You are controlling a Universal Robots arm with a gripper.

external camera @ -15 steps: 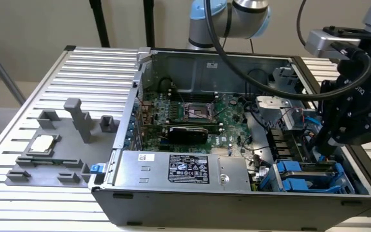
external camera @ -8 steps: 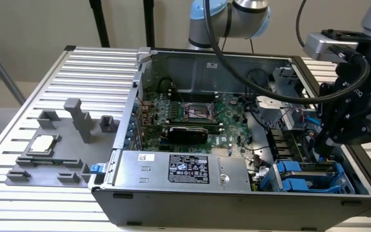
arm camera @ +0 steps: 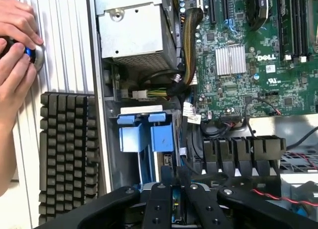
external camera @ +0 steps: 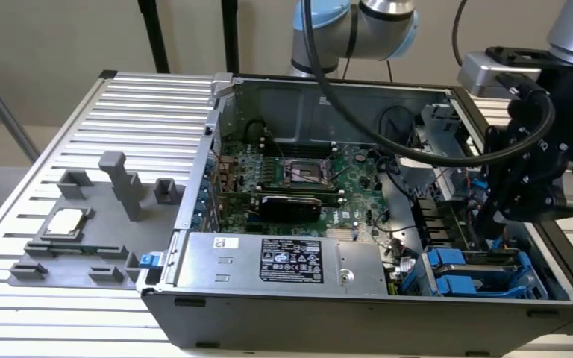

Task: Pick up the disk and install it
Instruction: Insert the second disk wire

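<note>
The exterior view looks down from high in front on the open computer case [external camera: 366, 224] resting on the slatted bench [external camera: 117, 112], taking in the whole chassis. The wrist view hangs close above, facing down into it. Both views share the blue drive cage [external camera: 471, 272] [arm camera: 144, 134] and the motherboard [external camera: 307, 175] [arm camera: 248, 55].

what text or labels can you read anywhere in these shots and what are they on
"DELL": white print on the green motherboard, beside the silver heatsink.
White sticker on the motherboard: too small to read.
Black label on the power supply: print too blurred to read.
White tag on the cables: unreadable.
</note>
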